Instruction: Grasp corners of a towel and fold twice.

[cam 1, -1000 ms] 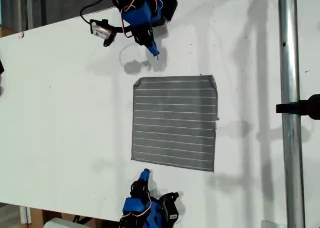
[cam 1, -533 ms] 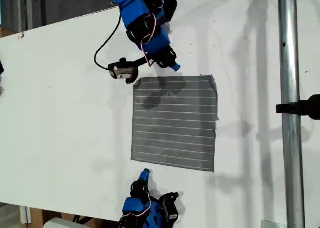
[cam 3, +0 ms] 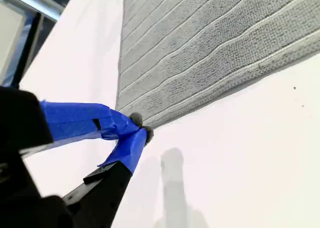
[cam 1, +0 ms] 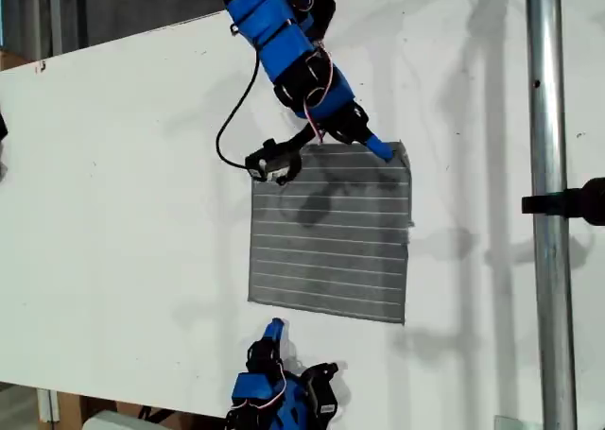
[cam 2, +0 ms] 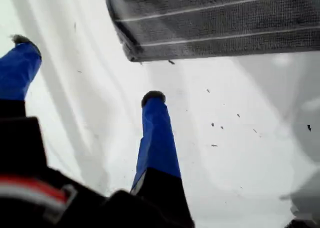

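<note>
Towel (cam 1: 330, 232) lies flat mid-desk (cam 1: 123, 213); your second gripper (cam 3: 140, 130), clenched empty, sits at its far corner (cam 1: 402, 151), while your first gripper (cam 2: 85, 67), jaws apart, waits short of the near edge.

The exterior view looks straight down from high above the towel (cam 1: 330, 232), taking in the whole cloth on the white table (cam 1: 123, 213). Both wrist views sit low and close, each facing a towel corner: one (cam 2: 131, 55), the other (cam 3: 125, 115).
</note>
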`<action>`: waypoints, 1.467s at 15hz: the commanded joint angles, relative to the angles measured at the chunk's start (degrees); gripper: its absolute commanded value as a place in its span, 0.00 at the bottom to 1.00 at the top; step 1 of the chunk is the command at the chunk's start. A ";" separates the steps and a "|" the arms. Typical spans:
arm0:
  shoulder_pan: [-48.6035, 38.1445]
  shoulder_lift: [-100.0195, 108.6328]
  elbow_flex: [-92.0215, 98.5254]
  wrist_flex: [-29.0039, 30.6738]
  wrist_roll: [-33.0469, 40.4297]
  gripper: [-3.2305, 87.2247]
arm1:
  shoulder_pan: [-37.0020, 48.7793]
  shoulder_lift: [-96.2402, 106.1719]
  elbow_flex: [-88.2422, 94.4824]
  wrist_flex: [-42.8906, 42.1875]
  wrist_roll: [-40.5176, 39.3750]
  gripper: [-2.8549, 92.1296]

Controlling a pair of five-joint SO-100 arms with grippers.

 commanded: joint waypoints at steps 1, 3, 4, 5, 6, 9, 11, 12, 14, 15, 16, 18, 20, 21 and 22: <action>-0.35 0.26 -0.09 -0.79 -0.70 0.00 | -1.05 -5.80 -4.48 -0.35 1.14 0.47; -0.26 0.26 -0.09 -0.79 -0.88 0.00 | -1.14 -10.11 -4.92 -2.11 1.67 0.45; -0.26 0.26 -0.09 -0.79 -0.97 0.00 | -0.97 -12.22 -5.98 -3.34 1.67 0.45; -0.26 0.26 -0.09 -0.79 -1.05 0.00 | -0.62 -14.77 -7.38 -4.92 1.49 0.45; -0.26 0.26 -0.09 -0.79 -1.05 0.00 | -0.26 -17.58 -8.88 -6.68 1.32 0.45; -0.26 0.26 -0.09 -0.70 -1.05 0.00 | 0.70 -23.29 -11.16 -10.63 0.53 0.41; -0.26 0.26 -0.09 -0.62 -1.05 0.00 | 1.32 -24.70 -11.16 -10.99 0.44 0.26; -0.26 0.26 -0.09 -0.62 -1.05 0.00 | 1.93 -24.43 -11.16 -10.63 0.35 0.08; -0.26 0.26 -0.09 -0.62 -1.05 0.00 | 3.52 -21.36 -10.37 -10.72 -2.37 0.03; -0.26 0.26 -0.09 -0.62 -1.05 0.00 | 4.04 -18.63 -10.28 -10.55 -3.69 0.03; -0.26 0.26 -0.09 -0.62 -1.05 0.00 | 4.31 -15.56 -10.28 -9.32 -4.66 0.03; -0.26 0.26 -0.09 -0.70 -0.97 0.00 | 4.66 -10.99 -9.49 -7.91 -5.36 0.24; -0.26 0.26 -0.09 -0.79 -0.88 0.00 | 4.13 -9.23 -9.93 -7.21 -5.36 0.36; -0.26 0.26 -0.09 -0.79 -0.88 0.00 | 4.04 -7.21 -9.93 -6.77 -5.36 0.30; -0.26 0.26 -0.09 -0.79 -0.88 0.00 | 4.22 -5.10 -9.93 -6.15 -5.36 0.25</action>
